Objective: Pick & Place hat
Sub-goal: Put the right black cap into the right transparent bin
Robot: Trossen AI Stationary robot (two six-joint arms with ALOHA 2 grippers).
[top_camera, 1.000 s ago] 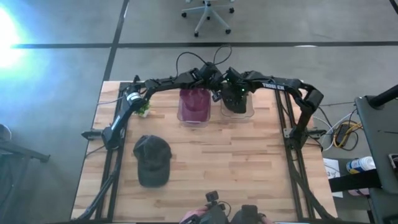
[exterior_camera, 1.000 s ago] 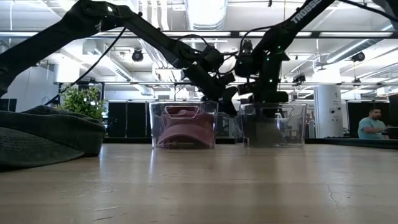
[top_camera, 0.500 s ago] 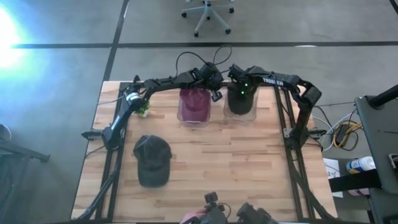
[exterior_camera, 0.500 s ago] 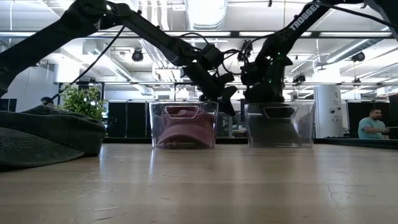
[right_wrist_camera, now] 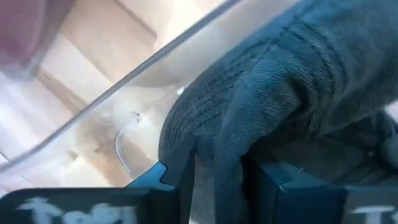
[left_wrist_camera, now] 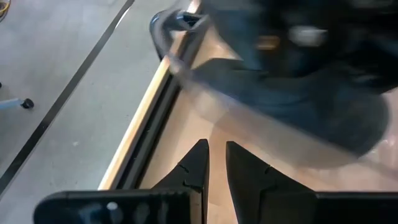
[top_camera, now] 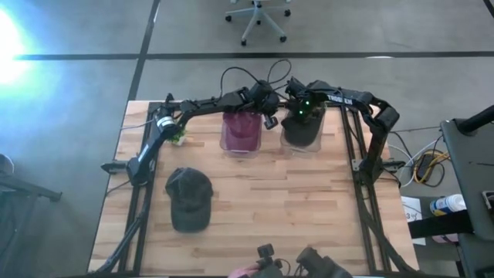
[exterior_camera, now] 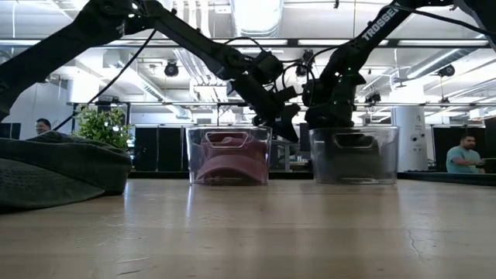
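A dark corduroy hat (top_camera: pixel 299 133) sits in the right clear bin (exterior_camera: pixel 387 155) at the table's far edge. My right gripper (top_camera: pixel 302 114) is over that bin, shut on the hat (right_wrist_camera: pixel 298 74). A maroon hat (top_camera: pixel 241 123) lies in the left clear bin (exterior_camera: pixel 194 155). My left gripper (top_camera: pixel 270 117) hovers between the two bins above their rims, fingers together (left_wrist_camera: pixel 216 152), touching nothing. Another dark cap (top_camera: pixel 189 199) rests crown-up on the table's near left part. My right gripper (right_wrist_camera: pixel 217 168) pinches a raised fold of the dark hat's ribbed cloth (right_wrist_camera: pixel 214 134) between its two fingers, coming from above and pointing down into the bin. The rest of the hat lies inside the bin (exterior_camera: pixel 353 159) below the fingers.
A small green plant (top_camera: pixel 179 135) stands at the far left, beside the left arm. The middle and near right of the wooden table (top_camera: pixel 309 208) hold nothing. Cables hang behind the bins. People show in the room beyond the table.
My right gripper has shifted toward the table's right with the dark hat, and the right bin has slid to the right with it, widening the gap to the maroon bin. My left gripper has drifted slightly right into that gap.
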